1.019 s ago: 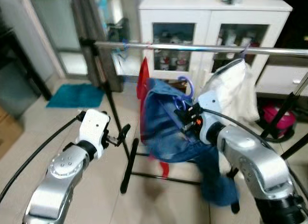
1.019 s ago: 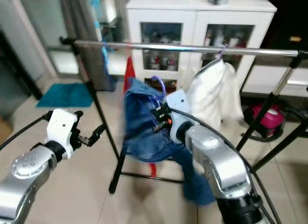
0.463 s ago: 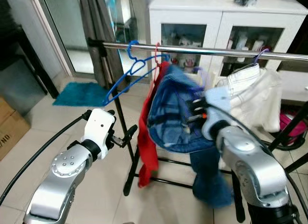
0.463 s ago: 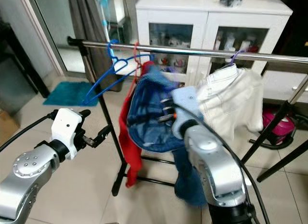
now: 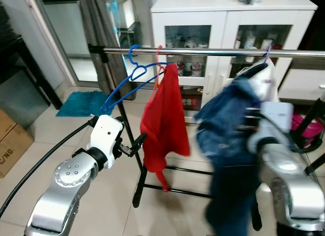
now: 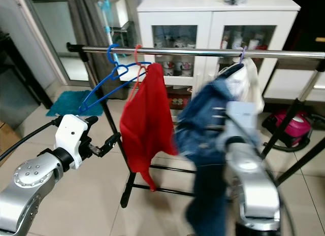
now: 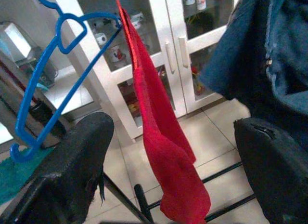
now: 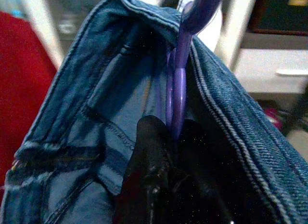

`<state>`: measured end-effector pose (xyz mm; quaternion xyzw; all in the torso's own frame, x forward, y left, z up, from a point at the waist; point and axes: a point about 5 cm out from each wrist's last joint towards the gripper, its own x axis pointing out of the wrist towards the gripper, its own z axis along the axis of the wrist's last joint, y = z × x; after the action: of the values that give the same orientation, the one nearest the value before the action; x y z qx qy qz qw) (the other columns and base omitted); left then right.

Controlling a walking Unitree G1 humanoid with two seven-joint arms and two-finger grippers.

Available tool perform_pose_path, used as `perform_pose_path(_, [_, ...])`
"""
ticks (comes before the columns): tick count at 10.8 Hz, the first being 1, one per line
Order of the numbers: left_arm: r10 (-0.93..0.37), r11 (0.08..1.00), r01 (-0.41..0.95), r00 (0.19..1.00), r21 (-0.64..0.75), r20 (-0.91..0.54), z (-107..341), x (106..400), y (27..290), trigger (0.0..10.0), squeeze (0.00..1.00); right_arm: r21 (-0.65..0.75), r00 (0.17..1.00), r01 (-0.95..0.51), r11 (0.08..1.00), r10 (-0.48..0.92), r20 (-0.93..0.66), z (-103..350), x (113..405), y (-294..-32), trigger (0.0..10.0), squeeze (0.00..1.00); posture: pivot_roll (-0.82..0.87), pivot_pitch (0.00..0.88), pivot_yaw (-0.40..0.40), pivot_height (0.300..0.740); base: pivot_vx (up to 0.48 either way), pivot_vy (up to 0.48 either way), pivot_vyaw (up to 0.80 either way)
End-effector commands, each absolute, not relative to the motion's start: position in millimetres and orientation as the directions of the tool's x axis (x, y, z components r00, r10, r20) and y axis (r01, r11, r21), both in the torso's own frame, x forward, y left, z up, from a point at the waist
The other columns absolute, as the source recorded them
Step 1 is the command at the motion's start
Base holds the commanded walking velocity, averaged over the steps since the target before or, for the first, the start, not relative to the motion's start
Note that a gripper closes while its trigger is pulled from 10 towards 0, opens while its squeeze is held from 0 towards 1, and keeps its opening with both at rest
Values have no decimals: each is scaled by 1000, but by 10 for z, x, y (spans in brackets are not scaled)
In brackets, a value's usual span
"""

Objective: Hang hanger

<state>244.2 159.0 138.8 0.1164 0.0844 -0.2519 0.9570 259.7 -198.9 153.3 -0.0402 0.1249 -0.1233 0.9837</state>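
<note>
A purple hanger (image 8: 182, 55) carries blue jeans (image 5: 228, 139), and my right gripper (image 8: 171, 137) is shut on the hanger's neck. The jeans hang blurred below the metal rail (image 5: 213, 52), right of a red garment (image 5: 165, 119) on a red hanger and in front of a white garment (image 5: 259, 73). An empty blue hanger (image 5: 134, 73) hangs at the rail's left end. My left gripper (image 7: 173, 132) is open, held low to the left of the red garment and holding nothing.
A white cabinet (image 5: 223, 23) with glass doors stands behind the rack. The rack's black legs (image 5: 139, 180) spread over the tiled floor. A teal mat (image 5: 84, 101) and a cardboard box (image 5: 12, 144) lie to the left, a pink object (image 6: 292, 129) at right.
My right arm has swung the jeans on their hanger to the right, away from the red garment, which now hangs in full view. The left arm has hardly moved.
</note>
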Motion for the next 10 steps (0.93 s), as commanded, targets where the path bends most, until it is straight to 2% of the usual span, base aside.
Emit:
perform_pose_path(1, [-458, 845, 499, 861, 193, -222, 1414, 2465, 1617, 10000, 169, -111, 945, 253, 961, -270, -185, 1616, 2605, -1994, 10000, 0, -113, 7, 108, 740, 0, 0, 0])
perform_pose_path(2, [-457, 846, 497, 862, 194, -218, 1416, 2473, 1612, 10000, 169, -110, 957, 214, 971, -231, -174, 1636, 2622, -1920, 10000, 0, -113, 5, 106, 740, 0, 0, 0])
perform_pose_path(4, [-459, 846, 498, 862, 190, -213, 1414, 2478, 1594, 10000, 169, -101, 991, -11, 995, -2, -132, 1712, 2699, -1568, 10000, 0, -114, 0, 105, 740, 0, 0, 0])
perform_pose_path(7, [-463, 842, 500, 862, 200, -206, 1434, 2494, 1601, 10000, 173, -72, 960, -255, 964, 244, -135, 1812, 2692, -1147, 10000, 0, -112, 0, 103, 740, 0, 0, 0])
perform_pose_path(9, [-484, 829, 519, 852, 209, -198, 1458, 2482, 1580, 10000, 173, -83, 941, -315, 945, 300, -159, 1867, 2704, -1035, 10000, 0, -109, 0, 98, 740, 0, 0, 0])
perform_pose_path(10, [-495, 827, 527, 848, 197, -189, 1472, 2478, 1570, 10000, 173, -28, 942, -306, 952, 298, -152, 1907, 2770, -1000, 10000, 0, -111, 0, 102, 740, 0, 0, 0])
